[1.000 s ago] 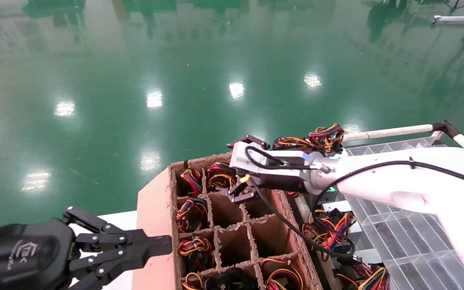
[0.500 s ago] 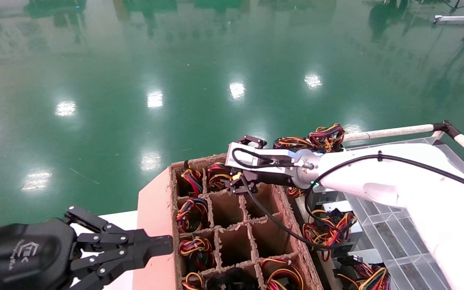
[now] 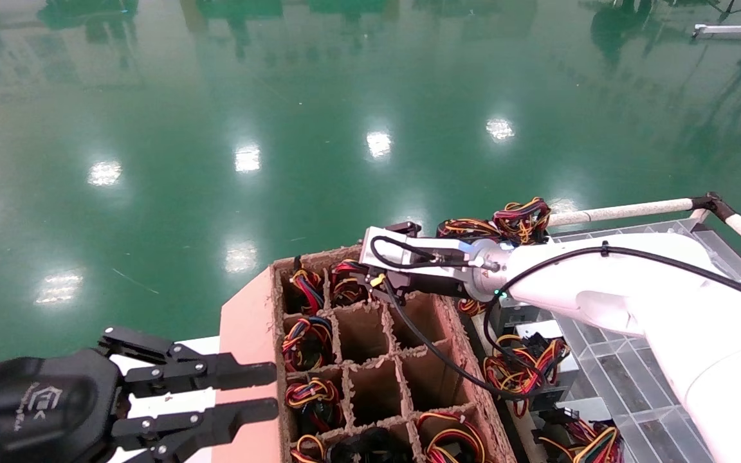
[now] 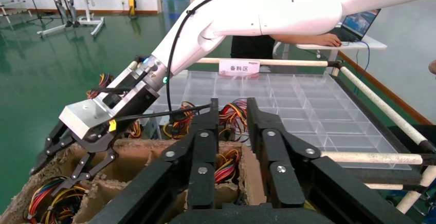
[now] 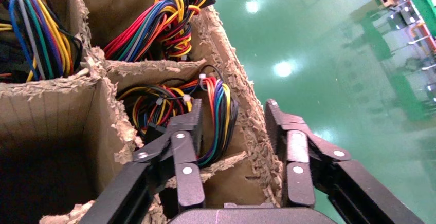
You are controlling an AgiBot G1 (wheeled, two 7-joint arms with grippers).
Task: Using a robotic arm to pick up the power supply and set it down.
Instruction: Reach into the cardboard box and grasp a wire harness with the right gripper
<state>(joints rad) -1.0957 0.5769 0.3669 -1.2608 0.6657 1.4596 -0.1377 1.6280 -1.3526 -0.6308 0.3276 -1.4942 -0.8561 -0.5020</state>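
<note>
The white robotic arm reaches over the far end of the cardboard divider box (image 3: 251, 334). Its right gripper (image 3: 365, 283) (image 5: 232, 111) is open and low at a far cell by the box's outer wall. One finger is inside the cell, the other outside the wall. Between them are the wall and the power supply's wire bundle (image 5: 213, 113) (image 3: 347, 283). The power supply's grey body is hidden down in the cell. My left gripper (image 3: 273, 387) (image 4: 232, 106) is open and empty beside the box's near left side. From the left wrist view the right gripper (image 4: 67, 165) shows at the cell.
Other cells hold coiled wire bundles (image 3: 306, 337); some cells are bare. More wired units (image 3: 525, 366) lie between the box and a clear compartment tray (image 3: 640, 379). A white rail (image 3: 628, 209) borders the tray. Green floor lies beyond.
The right gripper has moved forward and down onto the far cell's edge. The left gripper's fingers, together before, now stand apart.
</note>
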